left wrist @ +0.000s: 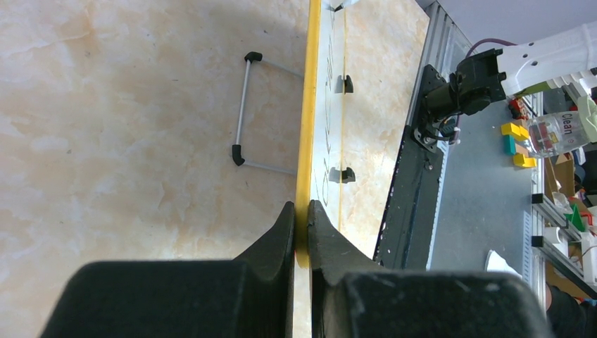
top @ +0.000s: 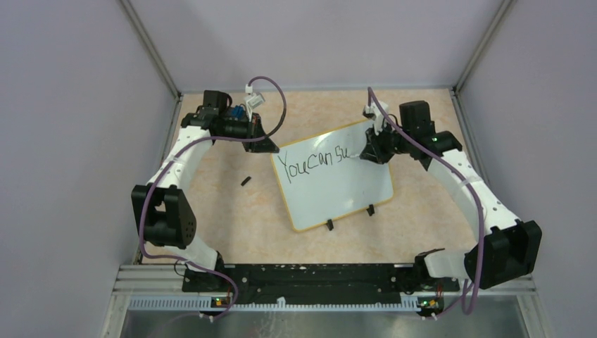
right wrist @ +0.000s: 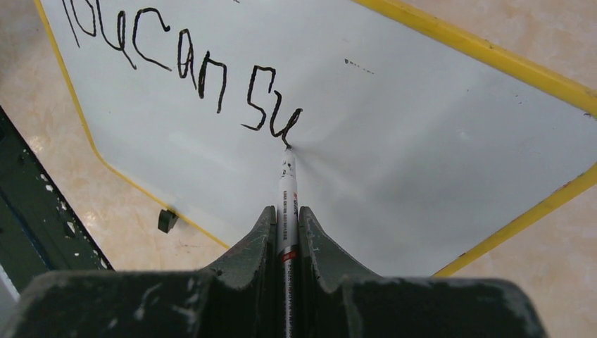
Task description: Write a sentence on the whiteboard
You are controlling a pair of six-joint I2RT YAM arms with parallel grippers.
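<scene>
The whiteboard [top: 338, 190], white with a thin yellow rim, stands tilted on black clip feet mid-table. Black lettering [top: 313, 160] on it reads "You can su" [right wrist: 183, 67]. My left gripper [top: 271, 148] is shut on the board's upper left corner, clamping the yellow rim [left wrist: 307, 141] edge-on between its fingers. My right gripper [top: 367, 151] is shut on a white marker [right wrist: 287, 204]; its tip touches the board surface [right wrist: 422, 141] just below the last "u".
A small black cap [top: 245, 180] lies on the tabletop left of the board. A wire stand [left wrist: 243, 105] shows behind the board. Grey enclosure walls surround the table. The black rail with the arm bases [top: 310, 278] runs along the near edge.
</scene>
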